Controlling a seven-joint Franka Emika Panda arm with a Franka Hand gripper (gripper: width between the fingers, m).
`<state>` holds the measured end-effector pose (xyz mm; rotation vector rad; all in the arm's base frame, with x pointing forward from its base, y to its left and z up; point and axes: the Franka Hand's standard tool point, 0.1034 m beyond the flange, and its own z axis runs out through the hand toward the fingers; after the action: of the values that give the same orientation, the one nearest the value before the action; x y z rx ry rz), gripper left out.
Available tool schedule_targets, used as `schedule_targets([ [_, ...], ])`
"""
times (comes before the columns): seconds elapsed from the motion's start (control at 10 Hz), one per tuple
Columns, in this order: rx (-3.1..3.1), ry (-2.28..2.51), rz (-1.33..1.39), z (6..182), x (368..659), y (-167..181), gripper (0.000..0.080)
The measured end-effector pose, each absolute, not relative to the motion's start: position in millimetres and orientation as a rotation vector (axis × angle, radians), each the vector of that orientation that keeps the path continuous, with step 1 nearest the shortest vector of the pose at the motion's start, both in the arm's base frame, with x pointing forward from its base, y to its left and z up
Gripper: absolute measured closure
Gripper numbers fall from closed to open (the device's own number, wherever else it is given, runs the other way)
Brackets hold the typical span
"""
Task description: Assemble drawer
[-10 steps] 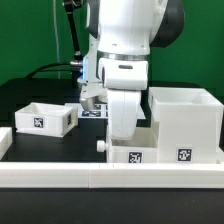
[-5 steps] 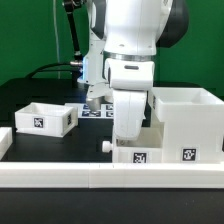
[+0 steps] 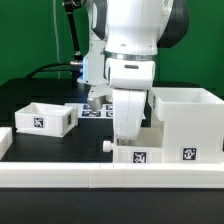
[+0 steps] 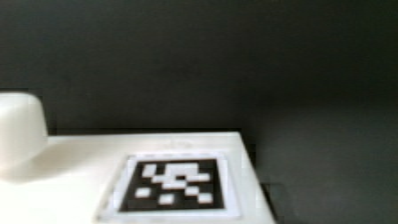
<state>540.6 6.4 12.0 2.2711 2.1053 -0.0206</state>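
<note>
The large white hollow housing (image 3: 186,124) stands at the exterior view's right, with a tag on its front. One small tray (image 3: 41,118) sits at the exterior view's left. A second small tray (image 3: 134,156), with a tag and a small round knob (image 3: 107,145), sits right against the housing's left side. My gripper (image 3: 127,140) reaches straight down onto this tray, and its fingertips are hidden behind the hand and the tray's wall. The wrist view shows a close, blurred white surface with a tag (image 4: 176,183) and a rounded white part (image 4: 18,133), but no fingers.
A long low white rail (image 3: 100,178) runs along the front of the table. The marker board (image 3: 94,112) lies flat behind the arm. The table top is black, and a dark stand rises at the back.
The arm and the tray under it have shifted a little toward the exterior view's right, pushing the housing along with them. The left tray has not moved.
</note>
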Motion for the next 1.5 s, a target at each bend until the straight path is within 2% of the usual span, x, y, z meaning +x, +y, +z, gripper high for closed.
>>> schedule_targets([
  [1.1,2.218,2.123,-0.053,11.3,541.9,8.3,0.0758],
  [1.2,2.22,2.119,-0.051,12.1,542.3,7.9,0.0517],
  [1.3,2.225,2.109,-0.045,14.7,543.9,7.6,0.0517],
  [1.4,2.233,2.097,-0.039,16.7,545.1,8.6,0.0338],
  [1.5,2.232,2.093,-0.031,19.5,546.9,10.0,0.0338],
])
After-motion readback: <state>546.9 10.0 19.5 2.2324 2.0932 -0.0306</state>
